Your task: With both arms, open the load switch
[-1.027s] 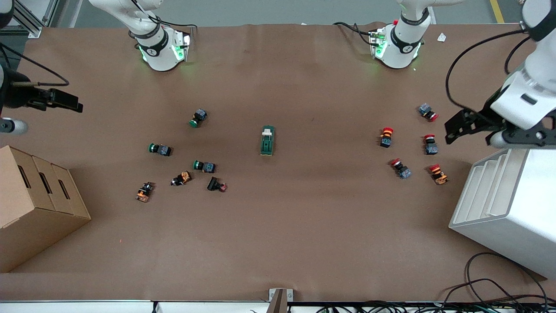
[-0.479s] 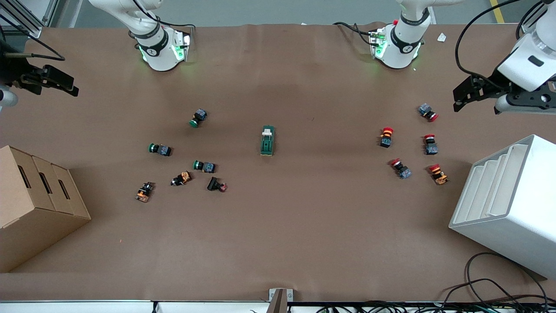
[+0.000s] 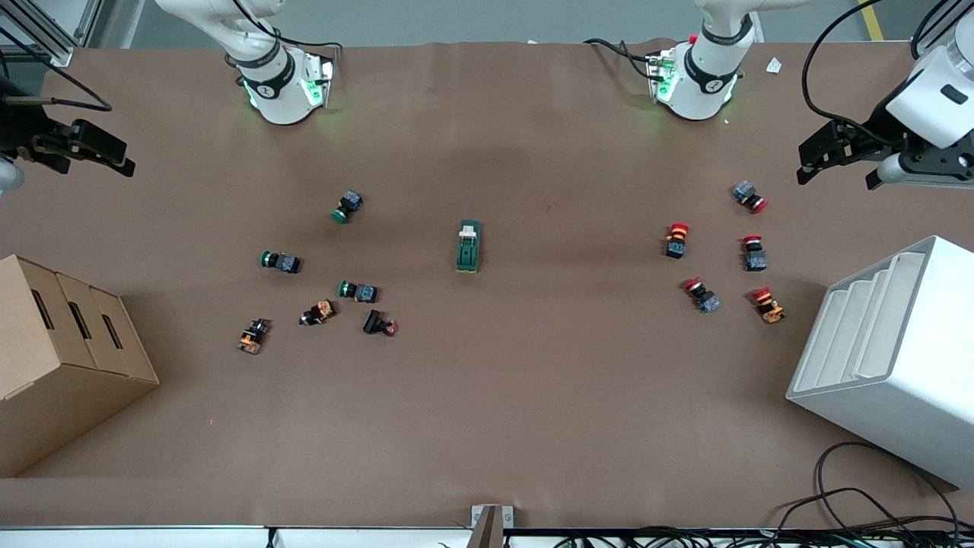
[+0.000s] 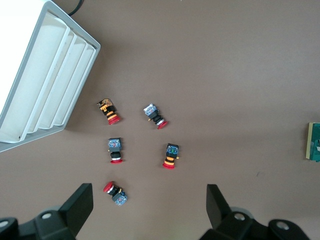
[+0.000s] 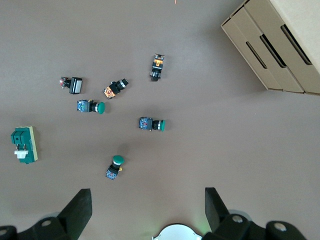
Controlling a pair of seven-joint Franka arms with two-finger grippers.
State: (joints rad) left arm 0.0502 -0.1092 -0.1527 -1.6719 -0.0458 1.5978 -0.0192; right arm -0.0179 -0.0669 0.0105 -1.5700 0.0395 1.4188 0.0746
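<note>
Centrally load switch [image 3: 469, 246] untouched; push buttons [image 3: 319, 266] flank it; both jaws released, aloft at table ends.

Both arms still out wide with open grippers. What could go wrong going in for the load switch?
1. The load switch lies loose on the table; pushing its lever with one gripper before the other holds it could slide it.
2. The left gripper is over the red push buttons and could sweep them if it goes in low.
3. The right gripper likewise passes the green push buttons.
</note>
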